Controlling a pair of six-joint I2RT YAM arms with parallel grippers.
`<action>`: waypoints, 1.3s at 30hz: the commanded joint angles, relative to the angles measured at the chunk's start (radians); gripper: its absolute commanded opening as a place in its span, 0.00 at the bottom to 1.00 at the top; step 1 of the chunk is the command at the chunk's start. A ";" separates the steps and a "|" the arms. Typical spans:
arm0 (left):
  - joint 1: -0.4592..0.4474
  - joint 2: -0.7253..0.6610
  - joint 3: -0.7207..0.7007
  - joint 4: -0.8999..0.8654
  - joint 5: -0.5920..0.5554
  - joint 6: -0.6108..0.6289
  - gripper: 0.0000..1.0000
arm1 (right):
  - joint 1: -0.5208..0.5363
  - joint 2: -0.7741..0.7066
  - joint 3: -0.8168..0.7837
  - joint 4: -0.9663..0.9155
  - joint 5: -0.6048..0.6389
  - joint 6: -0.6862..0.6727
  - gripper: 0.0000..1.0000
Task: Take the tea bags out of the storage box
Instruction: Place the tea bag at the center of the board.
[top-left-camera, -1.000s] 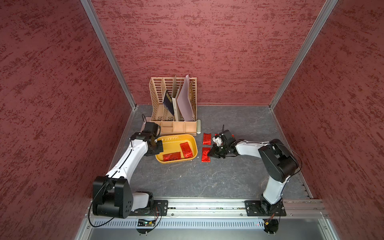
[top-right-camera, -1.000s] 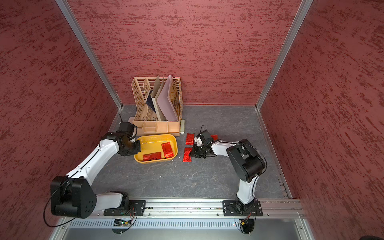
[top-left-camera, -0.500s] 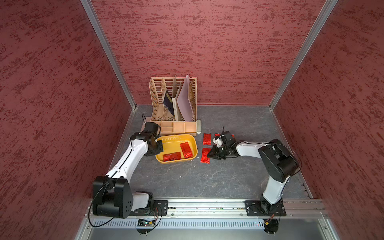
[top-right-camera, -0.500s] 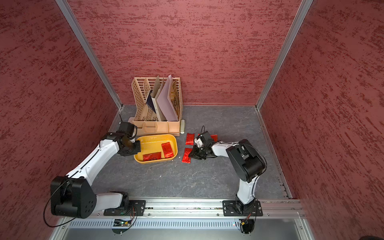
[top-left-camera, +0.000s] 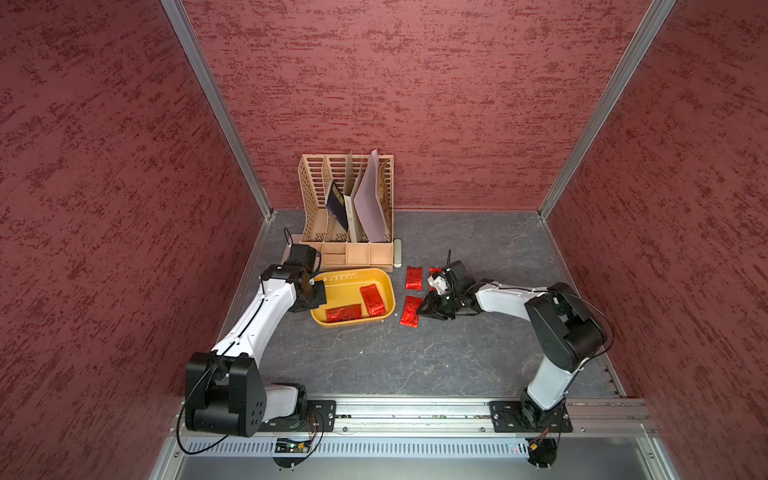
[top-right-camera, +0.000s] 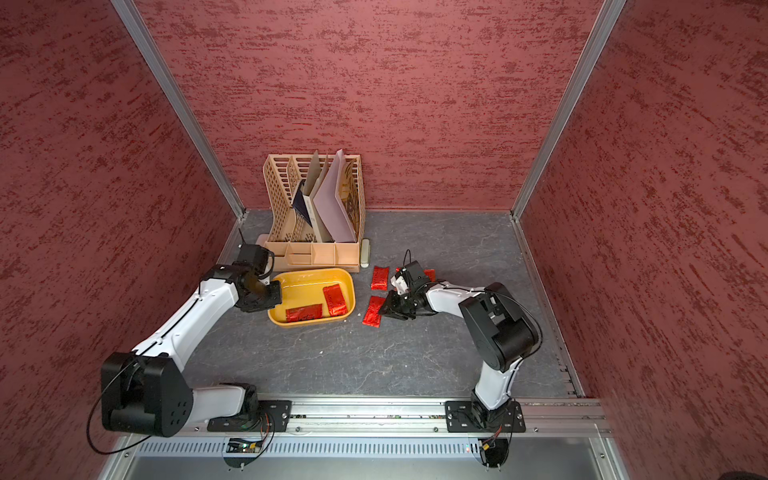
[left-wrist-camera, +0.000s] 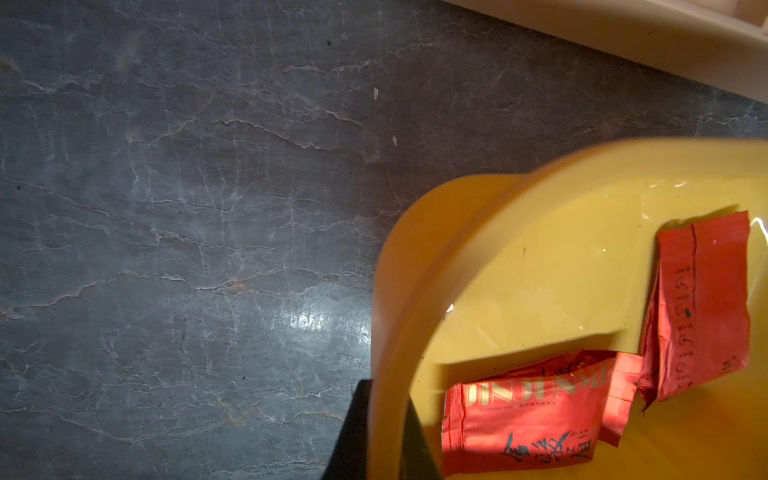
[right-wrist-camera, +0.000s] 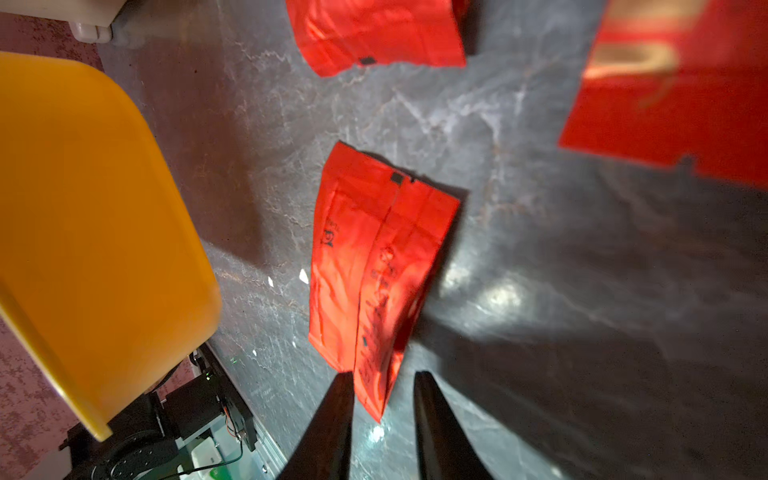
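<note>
While left end effector (left-wrist-camera: 384, 401) clamps storage box (left-wrist-camera: 409, 257) rim, right end effector (right-wrist-camera: 382, 376) slightly parted astride tea bag (right-wrist-camera: 374, 266) end.

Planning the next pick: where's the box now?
In both top views, the box sits left of centre, right in front of the organizer, its left rim gripped by the left claw.

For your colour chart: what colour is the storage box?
Mustard yellow; the storage box shows best in a top view.

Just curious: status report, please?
Left gripper shut on rim of mustard-yellow plastic tub. Right gripper open around red foil sachet on table. Two sachets inside tub. Nothing blocking.
</note>
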 joint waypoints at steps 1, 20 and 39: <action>0.004 -0.013 -0.003 0.027 0.018 -0.010 0.00 | -0.008 -0.041 0.039 -0.075 0.055 -0.050 0.36; 0.000 -0.014 -0.002 0.027 0.019 -0.008 0.00 | -0.008 0.075 0.149 -0.109 0.085 -0.059 0.42; 0.000 -0.008 -0.002 0.028 0.022 -0.009 0.00 | -0.008 0.138 0.205 -0.141 0.088 -0.094 0.42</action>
